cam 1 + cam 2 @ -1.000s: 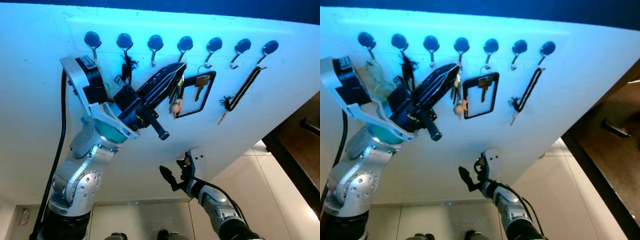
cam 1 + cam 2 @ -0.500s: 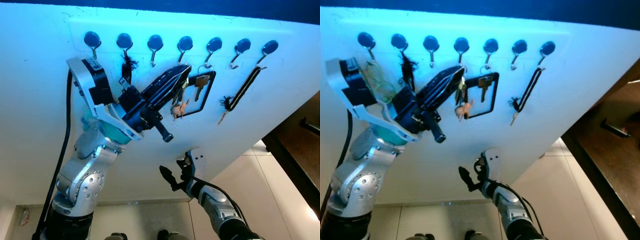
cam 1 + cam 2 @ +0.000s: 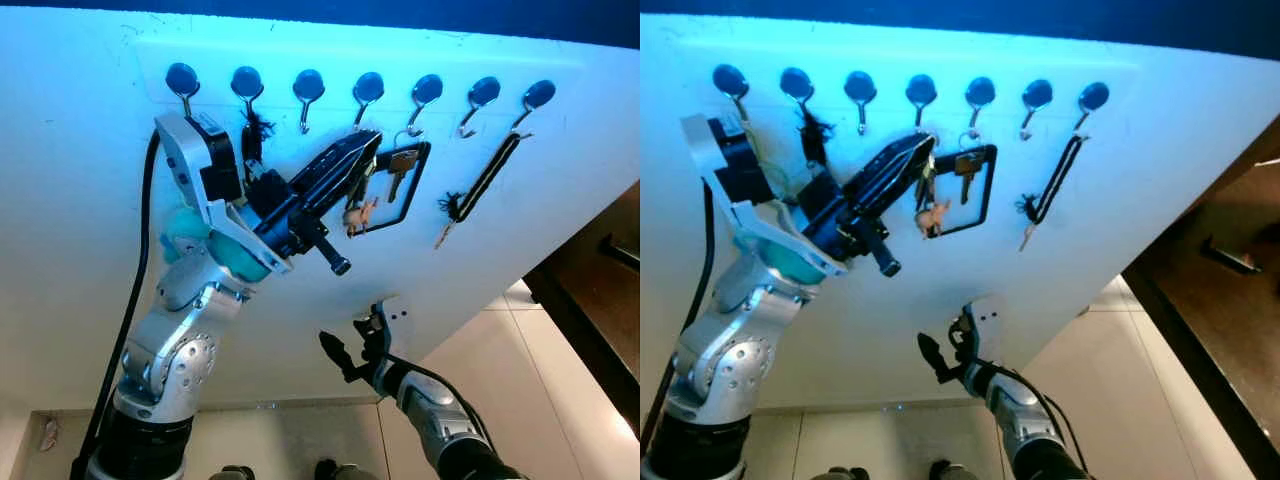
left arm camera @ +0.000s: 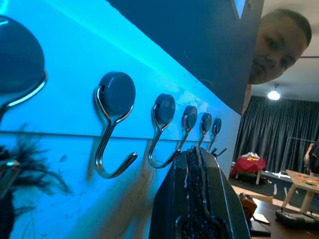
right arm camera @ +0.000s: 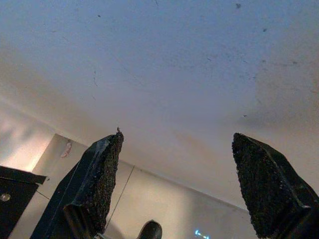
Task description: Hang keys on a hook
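While left claw [image 3: 362, 150] grips keys [image 3: 353, 196]

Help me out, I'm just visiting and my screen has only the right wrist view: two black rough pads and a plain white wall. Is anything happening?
Observer: Yes, on the other arm. The left gripper is raised to a row of dark-capped metal hooks on the white wall, shut on a bunch of keys with a small pinkish charm.
Operator: Which hook is it at?
Observer: Its tips sit just below the fourth hook from the left. I cannot tell whether the key ring is on it.
Operator: And the arm I'm looking along?
Observer: The right gripper hangs low, well below the hooks, open and holding nothing.
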`<state>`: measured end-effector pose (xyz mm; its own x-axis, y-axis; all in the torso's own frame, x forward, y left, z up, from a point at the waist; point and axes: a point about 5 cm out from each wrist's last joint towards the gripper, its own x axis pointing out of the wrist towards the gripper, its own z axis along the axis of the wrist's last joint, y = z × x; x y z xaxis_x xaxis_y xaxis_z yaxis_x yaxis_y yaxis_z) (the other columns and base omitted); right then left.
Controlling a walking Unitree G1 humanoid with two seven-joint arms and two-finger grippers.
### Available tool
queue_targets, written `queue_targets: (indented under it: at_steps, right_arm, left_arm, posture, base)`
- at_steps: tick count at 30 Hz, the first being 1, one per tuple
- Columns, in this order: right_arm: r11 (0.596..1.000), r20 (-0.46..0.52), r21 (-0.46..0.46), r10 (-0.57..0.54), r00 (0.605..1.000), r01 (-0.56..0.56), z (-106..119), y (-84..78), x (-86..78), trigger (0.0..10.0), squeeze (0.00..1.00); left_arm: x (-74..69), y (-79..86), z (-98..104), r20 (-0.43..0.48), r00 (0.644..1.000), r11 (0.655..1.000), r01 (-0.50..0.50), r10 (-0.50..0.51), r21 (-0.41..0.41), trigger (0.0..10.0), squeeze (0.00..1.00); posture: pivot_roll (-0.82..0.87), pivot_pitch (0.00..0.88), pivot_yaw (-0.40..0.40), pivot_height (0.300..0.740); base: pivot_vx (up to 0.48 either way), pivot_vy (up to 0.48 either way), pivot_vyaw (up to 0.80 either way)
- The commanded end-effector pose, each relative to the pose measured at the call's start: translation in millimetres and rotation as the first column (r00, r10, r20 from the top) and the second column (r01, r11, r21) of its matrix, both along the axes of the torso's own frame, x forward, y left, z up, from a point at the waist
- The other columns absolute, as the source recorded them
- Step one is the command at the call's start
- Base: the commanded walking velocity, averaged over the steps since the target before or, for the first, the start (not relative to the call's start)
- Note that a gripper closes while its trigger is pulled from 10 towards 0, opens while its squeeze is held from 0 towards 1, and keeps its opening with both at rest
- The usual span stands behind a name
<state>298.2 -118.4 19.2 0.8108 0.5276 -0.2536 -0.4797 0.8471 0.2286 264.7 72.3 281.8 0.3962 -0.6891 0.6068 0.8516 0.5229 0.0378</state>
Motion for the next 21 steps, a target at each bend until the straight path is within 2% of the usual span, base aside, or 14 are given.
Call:
queue_targets:
  at_steps: [1, 11, 21]
  right_arm:
    - [1.0, -0.025, 0.003, -0.017, 1.0, 0.017, -6.4, -3.4, -5.7, 10.0, 0.0]
    - [1.0, -0.027, 0.006, -0.016, 1.0, 0.016, -6.5, -2.6, -5.7, 10.0, 0.0]
    - [1.0, -0.027, 0.004, -0.012, 1.0, 0.013, -6.9, -2.6, -6.2, 10.0, 0.0]
  left_arm:
    - [-0.1, 3.2, 1.7, 0.012, 1.0, 1.0, -0.022, 0.022, 0.0, 10.0, 0.0]
    - [-1.3, 10.2, 6.7, 0.026, 0.999, 0.999, -0.042, 0.043, -0.016, 10.0, 0.0]
    - [-0.6, 7.6, 3.5, 0.013, 0.999, 0.999, -0.034, 0.035, -0.015, 10.0, 0.0]
  posture:
    - [0.09, 0.103, 0.007, 0.74]
    - [0.1, 0.103, 0.008, 0.74]
    - [0.09, 0.099, 0.004, 0.74]
  base:
    - [0.0, 0.0, 0.0]
    - [0.0, 0.0, 0.0]
    - [0.0, 0.0, 0.0]
